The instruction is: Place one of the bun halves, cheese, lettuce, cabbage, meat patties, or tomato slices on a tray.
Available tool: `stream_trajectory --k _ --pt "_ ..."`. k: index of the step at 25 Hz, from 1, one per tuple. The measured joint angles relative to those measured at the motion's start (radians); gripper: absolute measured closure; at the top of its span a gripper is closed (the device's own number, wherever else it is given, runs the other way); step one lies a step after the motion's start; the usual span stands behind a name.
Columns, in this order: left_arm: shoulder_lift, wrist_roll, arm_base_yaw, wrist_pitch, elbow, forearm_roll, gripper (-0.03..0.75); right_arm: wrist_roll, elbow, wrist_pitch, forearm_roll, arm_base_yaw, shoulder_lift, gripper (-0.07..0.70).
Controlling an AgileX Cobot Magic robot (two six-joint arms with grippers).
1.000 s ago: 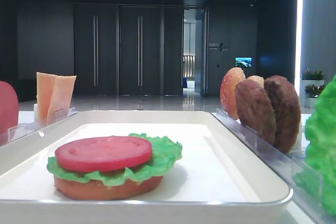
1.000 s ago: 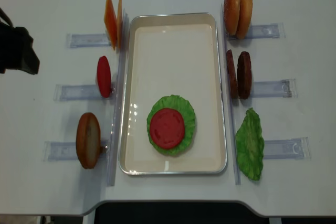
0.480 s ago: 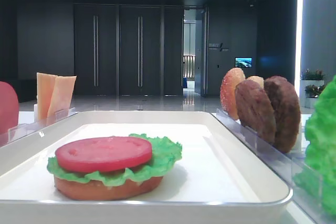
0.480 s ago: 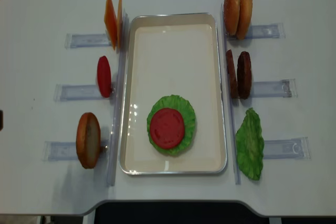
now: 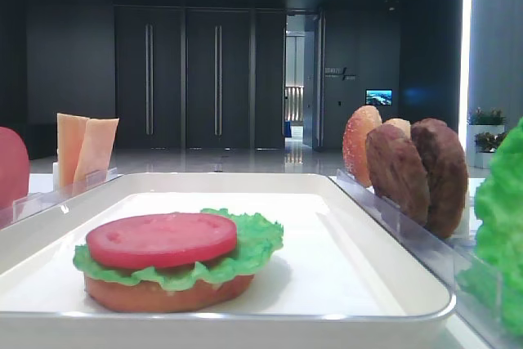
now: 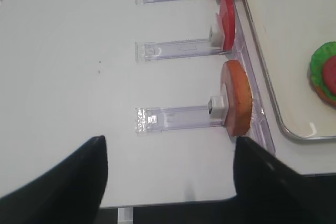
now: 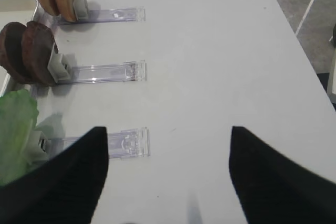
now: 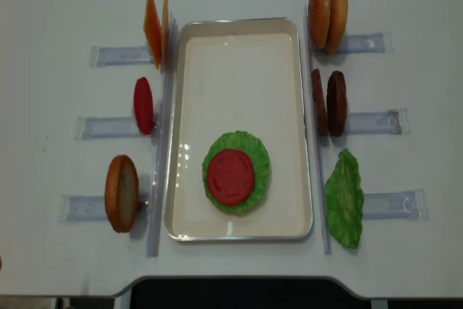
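A large white rectangular tray (image 8: 239, 48) with a low glossy rim lies in the middle of the pale grey worktop (image 8: 58, 19), and near its front end sits a stack: an orange-tan bun half (image 5: 163, 293) at the bottom, a bright green ruffled lettuce leaf (image 8: 255, 151) on it, and a smooth flat red tomato slice (image 8: 230, 176) on top. Left of the tray, clear plastic racks (image 8: 119, 55) hold thin pale-orange cheese slices (image 8: 154, 28) on edge at the back, another red tomato slice (image 8: 143, 105) in the middle, and a round bun half (image 8: 121, 193) with a pale face at the front. Right of the tray, more racks carry two tan bun halves (image 8: 327, 16) at the back, two thick dark brown rough meat patties (image 8: 329, 102) in the middle, and a second green lettuce leaf (image 8: 344, 199) at the front. The left gripper (image 6: 168, 182) hangs over the front left edge of the worktop, its black fingers (image 6: 68, 182) wide apart with nothing between them, well apart from the racks. The right gripper (image 7: 168, 177) hangs over bare worktop right of the lettuce rack, its fingers (image 7: 273, 177) likewise spread and empty
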Motion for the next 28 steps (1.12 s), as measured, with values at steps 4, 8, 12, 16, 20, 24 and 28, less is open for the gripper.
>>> stream_trajectory --k 4,8,12,16,20,24,28 --pt "-0.104 -0.001 0.000 -0.002 0.057 0.000 0.145 0.000 0.000 0.000 0.000 0.000 0.000 0.165" --pt "-0.127 -0.031 0.000 -0.030 0.113 0.000 0.145 0.000 0.000 0.000 0.000 0.000 0.000 0.165" --pt "-0.127 -0.038 0.000 -0.084 0.156 -0.006 0.145 0.000 0.000 0.000 0.000 0.000 0.000 0.165" --pt "-0.127 -0.041 0.000 -0.131 0.182 -0.012 0.145 0.000 0.000 0.000 0.000 0.000 0.000 0.165" --pt "-0.127 -0.041 0.000 -0.145 0.182 -0.012 0.145 0.000 0.000 0.000 0.000 0.000 0.000 0.165" --pt "-0.127 -0.041 0.000 -0.146 0.183 -0.013 0.145 0.000 0.000 0.000 0.000 0.000 0.000 0.165" --pt "-0.127 -0.041 0.000 -0.146 0.184 -0.013 0.145 0.000 0.000 0.000 0.000 0.000 0.000 0.165"
